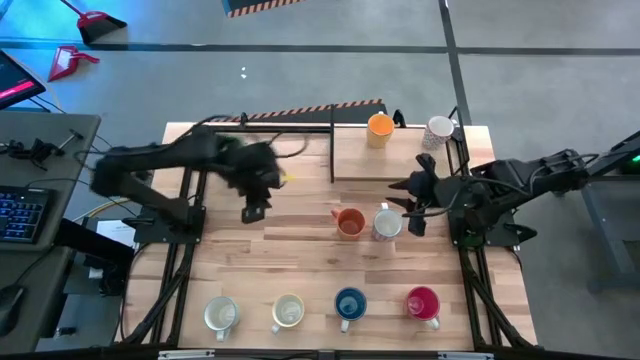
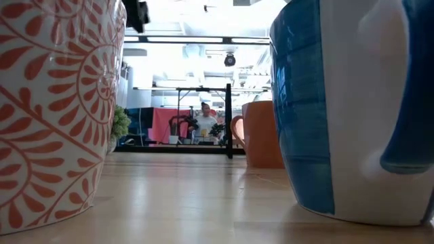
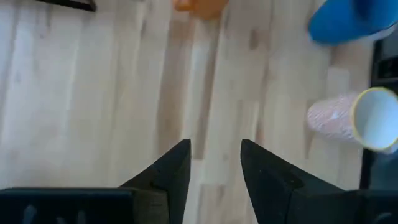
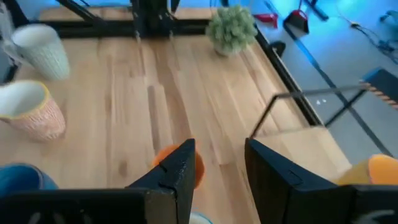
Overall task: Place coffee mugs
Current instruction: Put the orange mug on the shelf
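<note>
Four coffee mugs stand in a row along the near edge: white, cream, blue and red-pink. An orange mug and a white mug stand upright at mid-table. Another orange mug and a pale patterned mug stand at the far right. My left gripper hangs open above bare wood left of centre, nothing between its fingers. My right gripper is open, raised beside the two middle mugs; the orange mug shows past one finger.
A black-framed wooden stand takes up the far right of the table. A small green potted plant stands near the far left side. Bare wood lies between the near row and the middle mugs. A person is in the room beyond the table.
</note>
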`<act>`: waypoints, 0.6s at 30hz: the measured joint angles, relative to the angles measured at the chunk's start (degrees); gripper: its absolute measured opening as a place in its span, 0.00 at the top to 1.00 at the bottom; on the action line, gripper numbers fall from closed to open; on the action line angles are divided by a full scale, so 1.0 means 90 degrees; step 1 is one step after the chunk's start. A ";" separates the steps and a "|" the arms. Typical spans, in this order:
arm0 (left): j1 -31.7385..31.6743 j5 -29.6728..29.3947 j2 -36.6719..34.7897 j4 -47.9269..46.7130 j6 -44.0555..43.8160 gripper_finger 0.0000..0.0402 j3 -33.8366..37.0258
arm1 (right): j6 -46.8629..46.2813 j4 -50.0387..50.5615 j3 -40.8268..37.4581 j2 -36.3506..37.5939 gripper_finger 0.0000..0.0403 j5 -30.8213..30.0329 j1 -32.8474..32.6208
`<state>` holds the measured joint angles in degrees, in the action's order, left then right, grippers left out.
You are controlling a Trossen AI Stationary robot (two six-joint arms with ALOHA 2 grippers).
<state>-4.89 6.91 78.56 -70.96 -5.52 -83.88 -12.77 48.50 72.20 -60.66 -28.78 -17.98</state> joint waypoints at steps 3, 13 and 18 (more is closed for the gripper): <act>0.0241 -0.0005 -0.1080 0.1480 -0.0660 0.69 0.1366 | -0.0080 0.0005 0.0002 -0.0048 0.71 0.0174 0.0228; 0.1049 -0.0446 -0.2458 0.5317 -0.1699 0.70 0.4074 | -0.0202 -0.0113 0.0002 -0.1032 0.71 0.0530 0.1170; 0.1316 -0.0681 -0.2406 0.5911 -0.1696 0.70 0.4664 | -0.0445 -0.0140 0.0002 -0.1677 0.71 0.1244 0.1538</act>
<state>6.96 0.78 56.90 -17.76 -20.79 -41.91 -16.77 47.24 72.23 -75.75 -17.59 -4.13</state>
